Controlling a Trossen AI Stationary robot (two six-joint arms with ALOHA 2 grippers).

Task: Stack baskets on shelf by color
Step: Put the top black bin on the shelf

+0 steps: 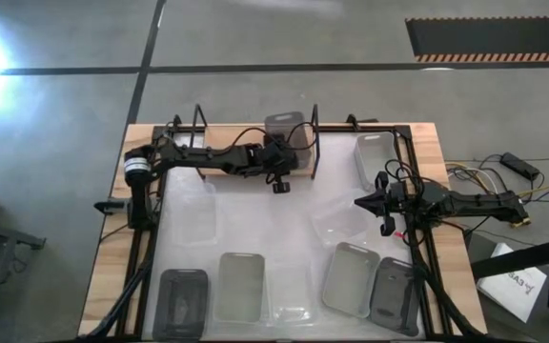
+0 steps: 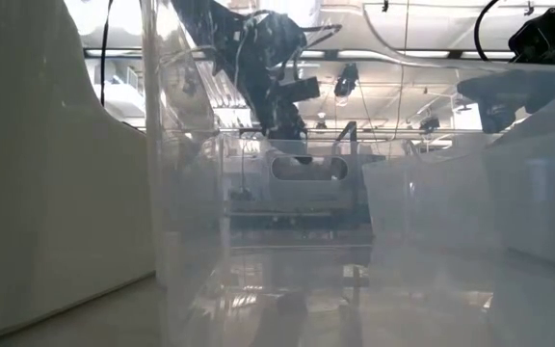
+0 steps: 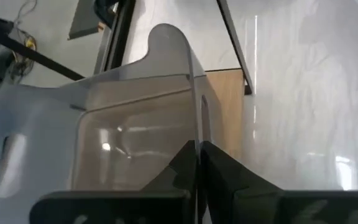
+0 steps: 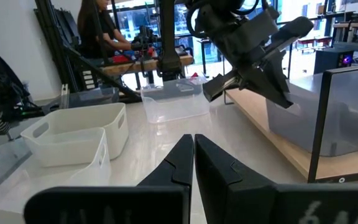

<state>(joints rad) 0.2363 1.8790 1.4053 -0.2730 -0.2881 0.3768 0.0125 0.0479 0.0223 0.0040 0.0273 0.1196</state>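
Observation:
The shelf (image 1: 236, 174), a wooden board in a black wire frame, stands along the table's far edge. At its right end is a translucent basket (image 1: 287, 127), which also shows in the left wrist view (image 3: 123, 130) with the board's wood visible through its bottom. My left gripper (image 3: 197, 155) reaches along the shelf from the left and is shut on this basket. My right gripper (image 4: 193, 149) waits shut and empty at the table's right side (image 1: 360, 202). My left gripper pinches the translucent basket's thin side wall at its rim (image 3: 196, 134), one finger inside the basket and one outside. The fingers slant down from the table's left. The basket stands upright, its bottom at the shelf board (image 4: 303, 155); whether it rests there or hangs just clear, I cannot tell.
A white basket (image 1: 375, 157) lies at the far right. Clear baskets lie at the left (image 1: 191, 214) and middle (image 1: 336, 224). Along the near edge are dark grey (image 1: 181, 300) (image 1: 396, 293) and light grey baskets (image 1: 239, 284) (image 1: 351, 276). A person sits beyond the table (image 4: 98, 31).

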